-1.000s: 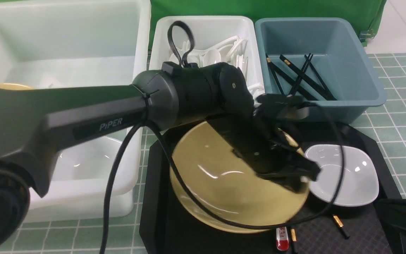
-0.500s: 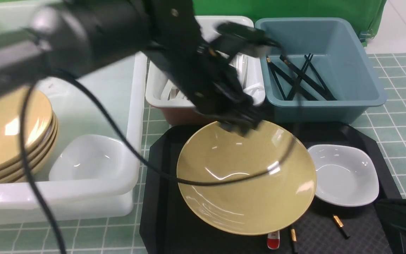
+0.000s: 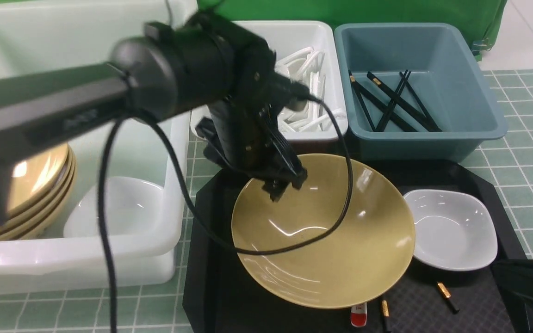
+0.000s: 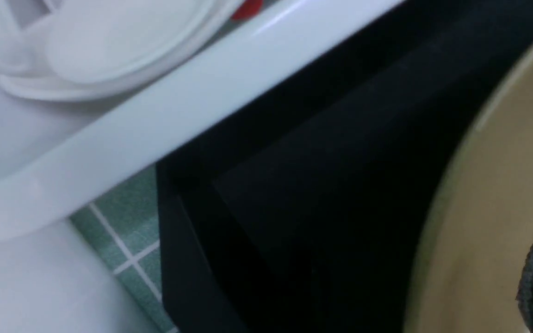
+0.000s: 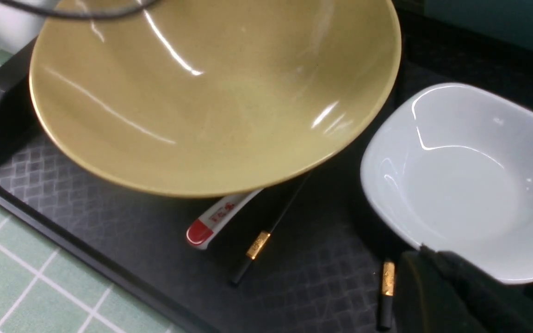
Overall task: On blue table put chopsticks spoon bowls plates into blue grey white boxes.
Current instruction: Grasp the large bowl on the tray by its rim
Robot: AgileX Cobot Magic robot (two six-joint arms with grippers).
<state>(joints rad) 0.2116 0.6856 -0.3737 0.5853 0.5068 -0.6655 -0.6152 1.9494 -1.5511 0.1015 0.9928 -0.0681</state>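
Hovering over the mustard-tan bowl (image 3: 322, 259) on the black tray (image 3: 234, 305), the left claw (image 3: 285, 185) is open; the right claw (image 5: 428, 259) is closed; the red-tipped spoon (image 5: 215, 222) lies partly under the bowl, near the white plate (image 3: 451, 231).

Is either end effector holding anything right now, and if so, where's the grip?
Nothing appears held. The left end effector is open at the bowl, with no visible grip; the right end effector is shut near the plate, empty.
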